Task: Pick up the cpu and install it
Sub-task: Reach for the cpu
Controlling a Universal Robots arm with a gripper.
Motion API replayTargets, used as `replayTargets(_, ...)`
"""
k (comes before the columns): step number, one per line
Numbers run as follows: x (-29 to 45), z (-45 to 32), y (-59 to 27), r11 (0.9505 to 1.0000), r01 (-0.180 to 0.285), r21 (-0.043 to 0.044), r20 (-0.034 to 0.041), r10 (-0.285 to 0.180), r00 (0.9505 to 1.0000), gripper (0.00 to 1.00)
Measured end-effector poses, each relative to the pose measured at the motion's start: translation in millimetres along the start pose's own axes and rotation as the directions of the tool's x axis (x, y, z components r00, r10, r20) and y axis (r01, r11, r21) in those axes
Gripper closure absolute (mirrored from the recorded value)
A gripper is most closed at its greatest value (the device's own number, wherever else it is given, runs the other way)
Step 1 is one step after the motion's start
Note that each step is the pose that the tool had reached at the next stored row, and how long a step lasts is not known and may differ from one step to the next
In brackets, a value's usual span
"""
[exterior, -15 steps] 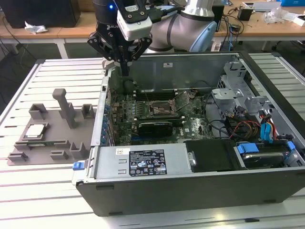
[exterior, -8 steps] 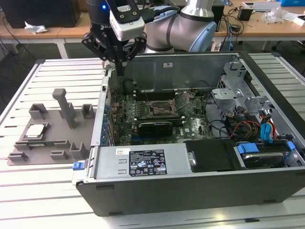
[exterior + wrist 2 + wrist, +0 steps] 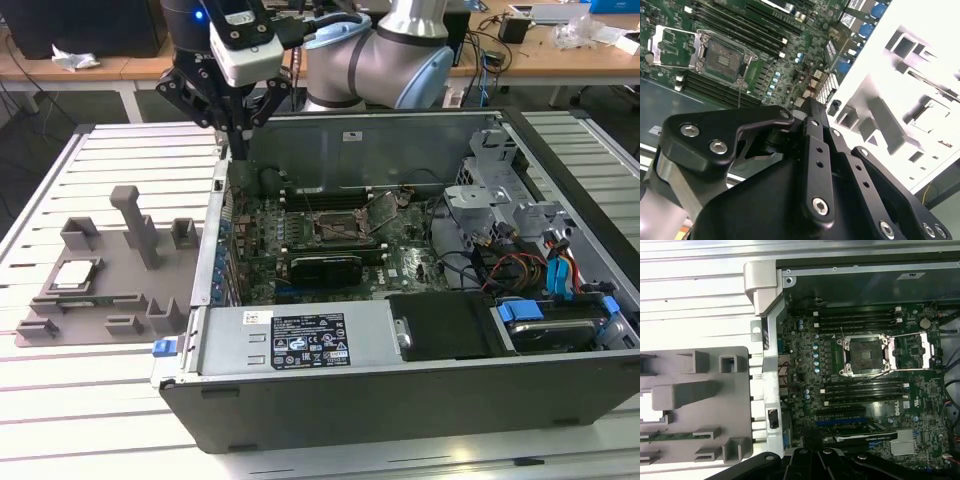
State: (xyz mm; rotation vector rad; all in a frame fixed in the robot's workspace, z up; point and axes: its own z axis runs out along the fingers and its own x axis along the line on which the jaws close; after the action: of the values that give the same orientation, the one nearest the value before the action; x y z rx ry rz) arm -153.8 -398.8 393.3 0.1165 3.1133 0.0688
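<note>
The claw [image 3: 238,146] hangs from the robot arm [image 3: 400,55] with its black fingers [image 3: 816,150] pressed together and nothing between them. In the exterior view its tip is above the rear corner of the open computer case [image 3: 400,400], over the case wall on the exterior view's left, and touches nothing.

Inside the case, just beyond that wall, lies the green motherboard [image 3: 410,265]. Its cpu socket [image 3: 865,356] stands open and bare, and the metal retention frame [image 3: 912,350] is swung out flat beside it. Rows of memory slots [image 3: 860,390] run along both sides of the socket. A long black expansion card [image 3: 325,268] sits nearer the case front, and a grey power supply [image 3: 290,340] with a label fills the front edge.

Outside the case, on the exterior view's left, a grey moulded holder tray [image 3: 110,300] rests on the slatted worktop [image 3: 60,400]. The cpu [image 3: 75,272] lies flat in a recess of that tray, silvery top up, well apart from the claw and from the socket.
</note>
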Motion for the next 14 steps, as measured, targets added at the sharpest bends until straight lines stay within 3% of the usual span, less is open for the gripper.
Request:
replayTargets(13,19.2,-0.5,-1.4,1.0000,0.000,-0.0001,0.0005,0.000,1.0000,0.89)
replayTargets(14,31.5,-0.8,-2.2,1.0000,0.000,-0.0001,0.0010,0.000,1.0000,0.89)
